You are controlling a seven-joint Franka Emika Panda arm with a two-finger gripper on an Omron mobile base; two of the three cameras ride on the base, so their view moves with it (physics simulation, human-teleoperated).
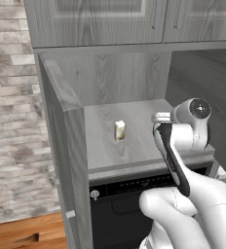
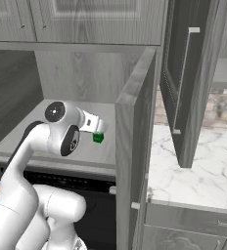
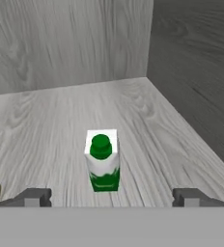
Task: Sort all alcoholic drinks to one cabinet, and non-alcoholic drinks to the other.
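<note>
So the white arm's two-finger gripper (image 3: 111,197) is hanging inside the narrower grey wood-grain cabinet niche (image 1: 134,78) above the black built-in oven (image 1: 120,214), jaws spread wide and gripping nothing. The small green and white carton (image 3: 103,164) is standing upright on the grey shelf (image 3: 61,125), between the two dark fingertips (image 3: 34,197) but a bit ahead, not touching them. The cream-yellow carton (image 1: 119,130) is sitting upright further left on that shelf.
</note>
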